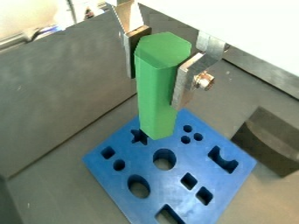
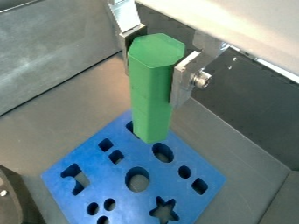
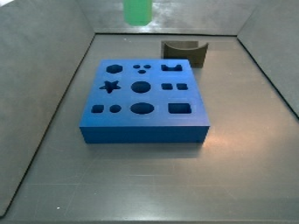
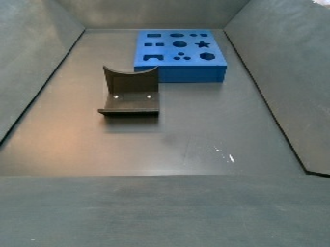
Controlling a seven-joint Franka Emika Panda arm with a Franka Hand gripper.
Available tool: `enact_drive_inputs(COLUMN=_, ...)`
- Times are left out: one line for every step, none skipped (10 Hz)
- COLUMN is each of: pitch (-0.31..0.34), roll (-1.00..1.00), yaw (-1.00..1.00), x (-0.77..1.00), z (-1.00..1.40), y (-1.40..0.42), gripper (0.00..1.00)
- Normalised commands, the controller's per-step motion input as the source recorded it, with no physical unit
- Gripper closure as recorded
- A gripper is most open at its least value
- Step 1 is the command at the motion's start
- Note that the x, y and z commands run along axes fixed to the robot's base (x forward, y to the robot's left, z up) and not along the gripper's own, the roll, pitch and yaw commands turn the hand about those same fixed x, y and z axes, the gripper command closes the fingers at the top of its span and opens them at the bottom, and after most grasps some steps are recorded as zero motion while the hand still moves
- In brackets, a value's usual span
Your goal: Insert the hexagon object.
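Note:
My gripper [image 1: 160, 68] is shut on the hexagon object [image 1: 156, 98], a bright green six-sided peg held upright between the silver fingers [image 1: 191, 77]. Both wrist views show this grip [image 2: 156, 61], with the peg [image 2: 149, 101] hanging over the blue block [image 1: 122, 175] [image 2: 117, 179]. The block has several shaped holes in its top. In a side view only the peg's lower end [image 3: 138, 10] shows, high above the far edge of the blue block [image 3: 146, 125]; the gripper is out of frame there. The block [image 4: 180, 69] sits at the far end in a side view.
A dark olive curved block [image 3: 184, 53] [image 4: 129, 93] stands on the floor beside the blue block; it also shows in a wrist view [image 1: 271, 137]. Grey sloping walls [image 3: 52, 105] enclose the floor on all sides.

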Motion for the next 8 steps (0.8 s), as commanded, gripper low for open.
enact_drive_inputs(pitch=-0.017, roll=0.01, yaw=-0.87, x=-0.24, z=-0.52, y=0.12, gripper=1.0)
enact_drive_inputs(pitch=0.0, roll=0.0, yaw=-0.77, x=-0.28, z=-0.64, y=0.23, gripper=1.0)
enact_drive_inputs(pitch=0.0, roll=0.0, yaw=-0.7, x=-0.31, z=-0.65, y=0.31, gripper=1.0)
enact_drive_inputs(pitch=0.0, roll=0.0, yaw=-0.58, x=-0.36, z=-0.69, y=0.42, gripper=1.0)
enact_drive_inputs(pitch=0.0, roll=0.0, yaw=-0.34, x=-0.48, z=-0.73, y=0.62, gripper=1.0)
enact_drive_inputs(pitch=-0.056, roll=-0.11, yaw=-0.09, x=-0.55, z=-0.74, y=0.74, gripper=1.0)
enact_drive_inputs(pitch=-0.099, roll=-0.15, yaw=0.0, x=-0.55, z=-0.74, y=0.78, gripper=1.0)
enact_drive_inputs(pitch=-0.083, roll=-0.14, yaw=-0.09, x=-0.5, z=-0.73, y=0.72, gripper=1.0)
